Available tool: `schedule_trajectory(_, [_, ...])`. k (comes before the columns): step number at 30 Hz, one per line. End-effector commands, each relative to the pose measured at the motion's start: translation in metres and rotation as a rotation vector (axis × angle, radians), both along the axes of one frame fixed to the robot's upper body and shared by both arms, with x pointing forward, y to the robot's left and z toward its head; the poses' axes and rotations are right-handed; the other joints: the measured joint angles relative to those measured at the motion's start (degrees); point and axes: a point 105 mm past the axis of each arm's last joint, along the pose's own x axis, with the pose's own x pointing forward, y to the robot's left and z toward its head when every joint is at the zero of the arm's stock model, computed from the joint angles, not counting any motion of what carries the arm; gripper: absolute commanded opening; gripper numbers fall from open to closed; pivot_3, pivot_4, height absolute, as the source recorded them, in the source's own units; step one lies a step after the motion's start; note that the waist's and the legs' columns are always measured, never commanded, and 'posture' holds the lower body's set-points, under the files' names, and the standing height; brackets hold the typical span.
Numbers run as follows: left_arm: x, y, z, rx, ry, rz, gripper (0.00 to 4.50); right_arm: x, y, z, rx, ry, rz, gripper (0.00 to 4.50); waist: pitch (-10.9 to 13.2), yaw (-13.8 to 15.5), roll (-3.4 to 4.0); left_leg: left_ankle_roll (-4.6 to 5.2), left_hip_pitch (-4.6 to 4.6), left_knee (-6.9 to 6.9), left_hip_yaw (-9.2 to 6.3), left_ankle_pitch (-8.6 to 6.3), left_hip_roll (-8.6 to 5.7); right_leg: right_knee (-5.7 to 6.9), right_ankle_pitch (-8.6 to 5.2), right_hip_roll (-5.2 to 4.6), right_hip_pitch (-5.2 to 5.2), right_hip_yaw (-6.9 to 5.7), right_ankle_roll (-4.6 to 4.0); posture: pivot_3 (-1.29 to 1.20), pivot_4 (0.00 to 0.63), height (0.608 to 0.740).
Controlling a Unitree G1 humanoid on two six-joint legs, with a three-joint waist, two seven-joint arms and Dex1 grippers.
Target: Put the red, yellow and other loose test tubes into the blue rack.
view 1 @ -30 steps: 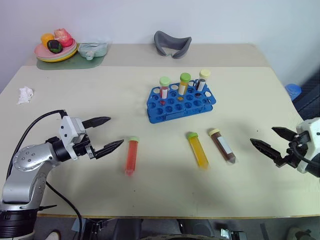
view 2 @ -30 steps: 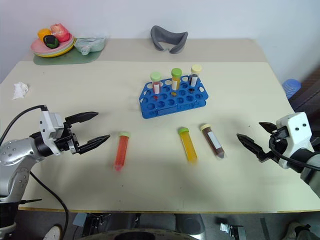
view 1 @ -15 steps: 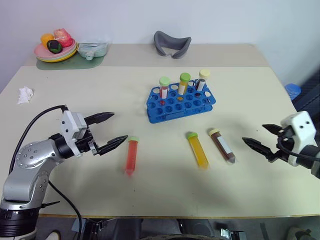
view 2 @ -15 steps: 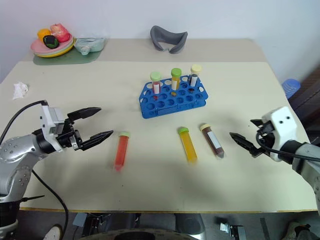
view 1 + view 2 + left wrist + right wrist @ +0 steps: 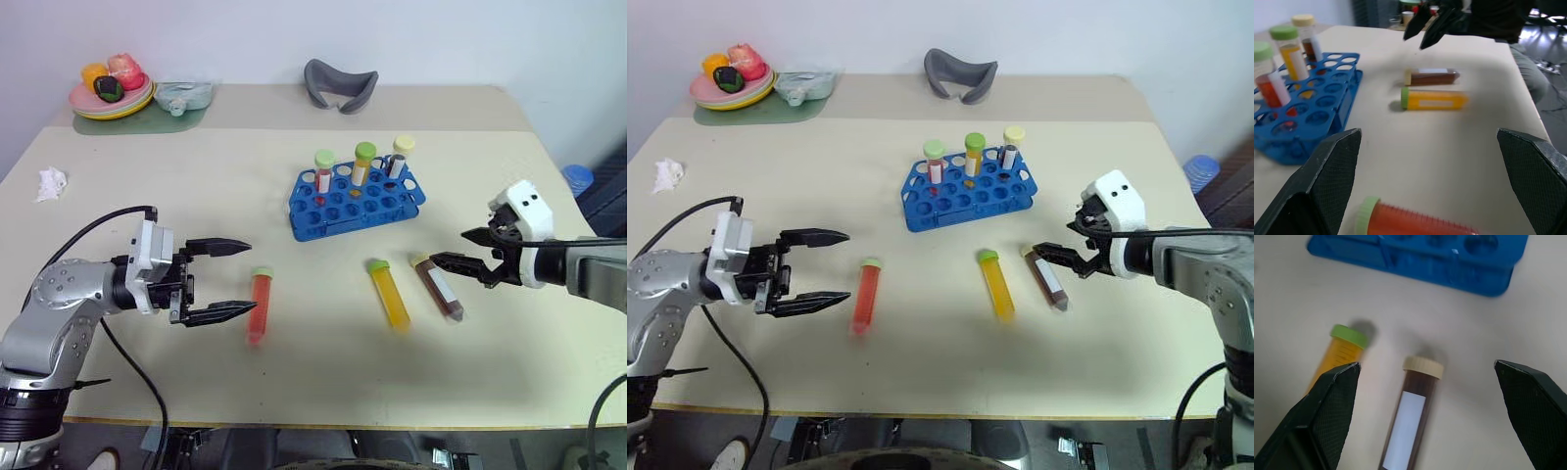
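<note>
Compared with a second ago, the right gripper (image 5: pixel 463 249) has swung in from the table's right edge toward the middle and now hangs above the cap end of the dark brown tube with pale-yellow cap and white label (image 5: pixel 438 287). It has also tipped from roughly level to pointing forward, left and down. The left gripper (image 5: pixel 222 279) has turned so its black fingers point rightward at the red-liquid tube with light-green cap (image 5: pixel 258 305); its place has changed little.

Right arm: reaches in from the right, white wrist housing raised, black fingers spread wide with nothing between them. In the right wrist view the brown tube's cap lies centred between the two fingers.

Left arm: forearm lies low over the table's left front, cable looping behind. Jaws are spread wide and empty, one finger farther back, one nearer the front edge, tips just beside the red tube and not touching it.

All three loose tubes lie flat on the cream table (image 5: pixel 147 176), in front of the bright blue plastic rack with rows of round holes (image 5: pixel 357 201): red at the left, the yellow-liquid tube with green cap (image 5: pixel 389 293) in the middle, brown just right of it, nearly parallel. The rack's back row already holds three capped tubes standing upright.
</note>
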Motion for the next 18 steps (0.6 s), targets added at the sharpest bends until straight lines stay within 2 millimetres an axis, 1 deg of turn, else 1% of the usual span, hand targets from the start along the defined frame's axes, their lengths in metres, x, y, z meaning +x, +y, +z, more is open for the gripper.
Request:
schedule_trajectory(1, [0.0,0.0,0.006,0.033,-0.038,-0.031,4.5,0.0,-0.002,-0.002,-0.041,0.047,-0.022,4.46,0.0,-0.04,0.0,0.0,0.0,-0.01,0.0,0.0,0.0,0.0,0.0,0.0,-0.01,0.0,0.0,0.0,0.15,0.74])
schedule_trajectory(7, [-0.003,-0.002,0.003,0.03,-0.032,-0.037,4.5,0.001,-0.001,-0.017,-0.078,0.108,-0.046,4.46,0.0,-0.06,0.0,0.0,-0.05,0.01,0.01,0.0,0.0,0.0,0.0,0.0,-0.05,0.0,0.0,0.0,0.15,0.74])
schedule_trajectory(18, [-0.009,-0.004,0.0,0.019,-0.017,-0.027,4.5,0.012,0.02,-0.033,-0.068,0.145,-0.047,4.46,0.0,-0.06,0.0,0.0,-0.06,0.01,0.0,0.0,0.01,0.04,0.01,0.0,-0.08,0.0,0.0,0.0,0.15,0.74])
